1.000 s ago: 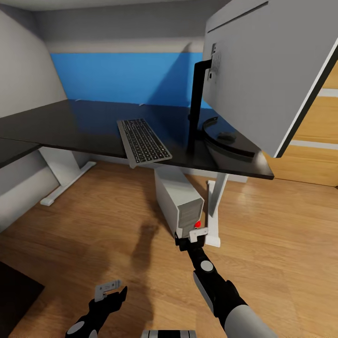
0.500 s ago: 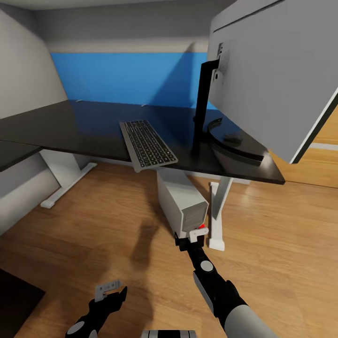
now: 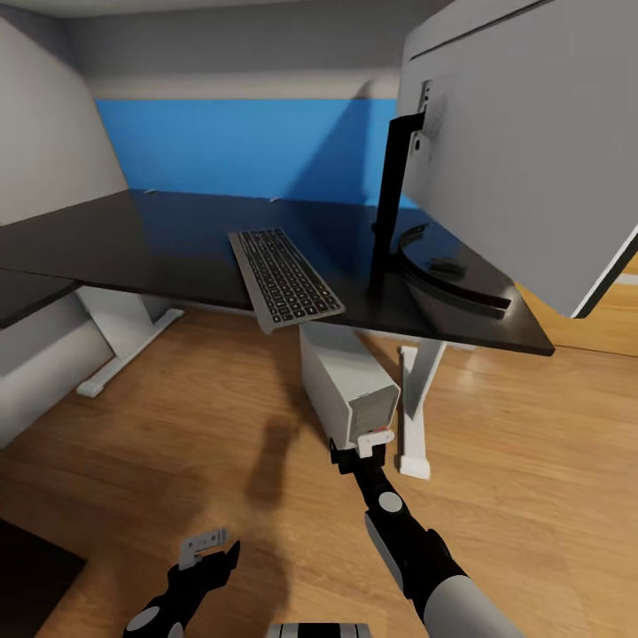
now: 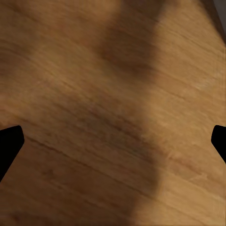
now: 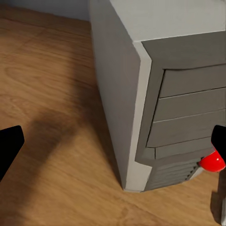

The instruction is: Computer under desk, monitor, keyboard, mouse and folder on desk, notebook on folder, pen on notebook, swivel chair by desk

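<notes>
The black desk (image 3: 159, 239) carries the keyboard (image 3: 285, 279), whose near end overhangs the front edge. To its right the wide monitor (image 3: 532, 142) stands with its grey back toward me, on a curved black foot (image 3: 461, 288). A small dark oval, likely the mouse (image 3: 443, 264), lies on that foot. The silver-grey computer (image 3: 350, 385) sits on the floor under the desk's near edge. My right gripper (image 3: 372, 440) is open right at its front; the computer (image 5: 160, 94) and its red light (image 5: 211, 161) show close up. My left gripper (image 3: 208, 545) is open, low over bare floor.
White desk legs stand at the left (image 3: 115, 337) and just right of the computer (image 3: 416, 399). A second black top (image 3: 18, 288) juts in at the left, oak drawers (image 3: 602, 328) lie at the right, and a dark object (image 3: 27, 567) sits at the bottom left.
The whole view has shifted: desk, monitor and keyboard now sit further right and nearer. The computer's red light is now hidden behind my right gripper in the head view. Both grippers keep their pose.
</notes>
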Controlling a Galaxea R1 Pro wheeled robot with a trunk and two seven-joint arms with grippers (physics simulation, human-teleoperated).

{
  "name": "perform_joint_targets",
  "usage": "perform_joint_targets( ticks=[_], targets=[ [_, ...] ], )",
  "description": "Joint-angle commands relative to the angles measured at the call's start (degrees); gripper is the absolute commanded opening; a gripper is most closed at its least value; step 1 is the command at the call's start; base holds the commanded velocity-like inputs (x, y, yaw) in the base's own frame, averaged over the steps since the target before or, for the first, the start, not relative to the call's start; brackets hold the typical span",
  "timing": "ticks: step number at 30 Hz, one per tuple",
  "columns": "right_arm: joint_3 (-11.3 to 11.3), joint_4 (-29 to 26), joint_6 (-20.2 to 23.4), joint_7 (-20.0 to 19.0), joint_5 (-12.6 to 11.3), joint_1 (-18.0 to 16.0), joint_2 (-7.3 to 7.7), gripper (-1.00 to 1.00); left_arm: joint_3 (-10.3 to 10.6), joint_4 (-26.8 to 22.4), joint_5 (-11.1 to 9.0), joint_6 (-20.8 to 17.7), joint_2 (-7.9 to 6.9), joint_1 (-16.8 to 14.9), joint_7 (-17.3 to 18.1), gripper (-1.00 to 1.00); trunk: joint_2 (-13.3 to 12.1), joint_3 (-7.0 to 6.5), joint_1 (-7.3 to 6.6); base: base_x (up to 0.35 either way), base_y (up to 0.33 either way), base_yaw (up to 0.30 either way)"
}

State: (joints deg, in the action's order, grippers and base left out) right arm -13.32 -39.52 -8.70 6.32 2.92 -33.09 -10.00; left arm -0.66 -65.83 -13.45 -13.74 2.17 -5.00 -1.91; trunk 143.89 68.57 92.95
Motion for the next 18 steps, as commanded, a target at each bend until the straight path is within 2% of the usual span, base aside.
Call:
perform_joint_targets(
  ticks=[1,18],
  targets=[
    [-0.14,0.05,-0.09,0.45,0.31,-0.04,0.00,1.00,-0.04,-0.08,-0.58,-0.32,0.03,-0.01,-0.20,1.00,0.02,0.05,0.01,0.171,0.131,0.000],
    [-0.07,-0.02,-0.09,0.45,0.33,-0.04,0.00,1.00,-0.04,-0.08,-0.53,-0.32,0.05,-0.01,-0.20,1.00,0.02,0.05,0.01,0.033,0.024,0.000]
  ],
)
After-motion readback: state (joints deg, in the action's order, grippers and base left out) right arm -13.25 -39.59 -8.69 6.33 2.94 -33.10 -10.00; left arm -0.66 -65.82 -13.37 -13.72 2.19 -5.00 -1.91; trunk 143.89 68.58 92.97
